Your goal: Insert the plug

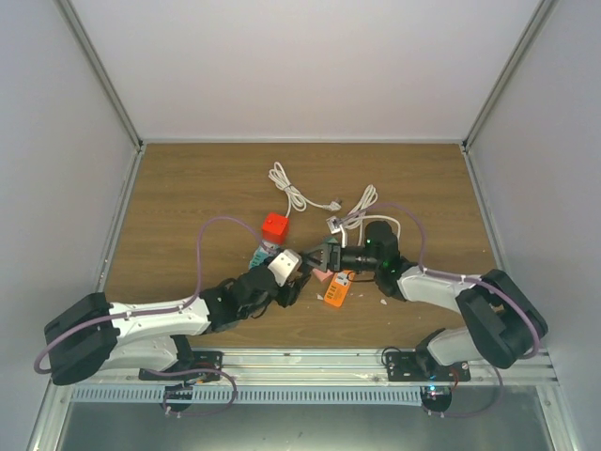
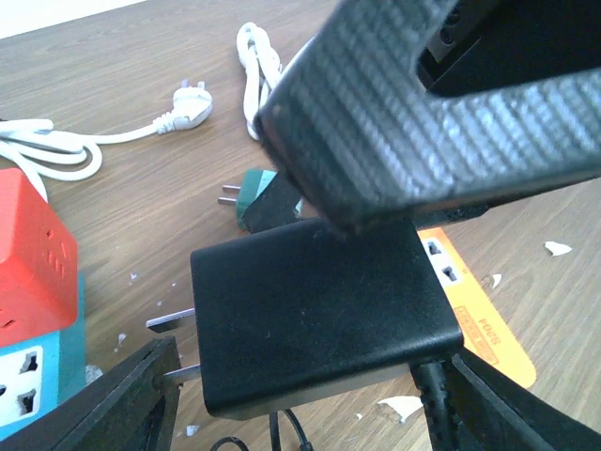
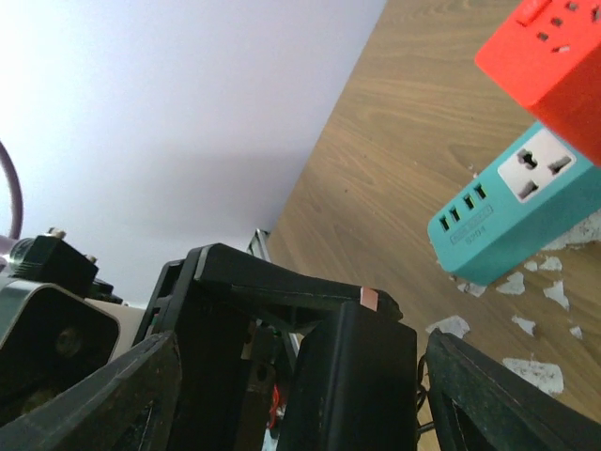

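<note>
A black plug adapter with two flat prongs pointing left hangs above the table between both grippers; it also shows in the top view and edge-on in the right wrist view. My left gripper is shut on it end to end. My right gripper is open and straddles its flat faces with a gap. One of its fingers lies over the adapter's top. A teal power strip lies nearby on the table.
A red cube socket sits on the teal strip's far end. An orange power strip lies under the grippers, with a small green plug beyond. White cables are coiled farther back. Grey walls enclose the table.
</note>
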`<state>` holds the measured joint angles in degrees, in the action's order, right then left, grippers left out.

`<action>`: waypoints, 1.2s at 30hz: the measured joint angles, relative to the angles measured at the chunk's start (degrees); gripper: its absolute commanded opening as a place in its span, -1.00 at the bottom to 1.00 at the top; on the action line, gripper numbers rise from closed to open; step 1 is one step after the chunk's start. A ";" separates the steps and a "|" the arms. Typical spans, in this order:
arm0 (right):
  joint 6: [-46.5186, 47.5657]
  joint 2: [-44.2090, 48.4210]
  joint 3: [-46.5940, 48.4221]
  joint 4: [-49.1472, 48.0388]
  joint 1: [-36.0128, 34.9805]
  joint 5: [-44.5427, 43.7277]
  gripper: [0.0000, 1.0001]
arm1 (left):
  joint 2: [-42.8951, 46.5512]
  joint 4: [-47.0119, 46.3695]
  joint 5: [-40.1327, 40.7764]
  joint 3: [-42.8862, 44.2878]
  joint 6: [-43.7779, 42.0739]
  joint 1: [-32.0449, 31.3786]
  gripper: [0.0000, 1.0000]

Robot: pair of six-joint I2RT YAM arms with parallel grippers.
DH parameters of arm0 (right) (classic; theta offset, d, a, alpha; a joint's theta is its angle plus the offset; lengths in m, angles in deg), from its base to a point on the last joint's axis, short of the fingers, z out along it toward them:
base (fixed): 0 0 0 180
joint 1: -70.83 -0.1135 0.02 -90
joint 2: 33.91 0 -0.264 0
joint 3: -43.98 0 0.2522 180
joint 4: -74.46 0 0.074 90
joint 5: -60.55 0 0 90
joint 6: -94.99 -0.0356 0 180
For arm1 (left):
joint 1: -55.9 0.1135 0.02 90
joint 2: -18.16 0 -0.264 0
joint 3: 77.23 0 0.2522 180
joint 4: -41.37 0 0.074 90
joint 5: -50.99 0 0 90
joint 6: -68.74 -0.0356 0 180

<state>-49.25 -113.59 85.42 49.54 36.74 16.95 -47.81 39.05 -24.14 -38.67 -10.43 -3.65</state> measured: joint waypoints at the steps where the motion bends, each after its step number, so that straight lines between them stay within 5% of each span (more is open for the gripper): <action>1: 0.02 -0.24 0.09 0.63 -0.17 -0.02 0.36 | -0.44 0.02 1.05 0.04 -0.20 -0.52 -0.40; 13: 1.55 -2.58 2.54 4.11 -1.31 -0.81 -0.05 | 0.04 -0.04 11.37 0.07 -1.25 -2.23 -0.37; 27: 1.53 -4.85 3.63 3.76 -2.23 -0.04 -0.18 | 0.35 0.35 13.44 -0.11 -2.10 -2.49 -0.37; 31: 1.44 -4.63 3.63 3.89 -2.23 -0.04 -0.52 | 0.33 0.07 13.73 -0.39 -2.47 -2.78 -0.33; 36: 0.52 -4.52 3.63 4.33 -2.47 -0.74 -0.99 | -0.37 -0.04 14.58 -0.74 -2.97 -3.08 -0.02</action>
<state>-48.72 -118.12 89.05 53.87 34.27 16.20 -48.19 39.01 -9.56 -39.41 -13.41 -6.73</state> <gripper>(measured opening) 0.274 0.662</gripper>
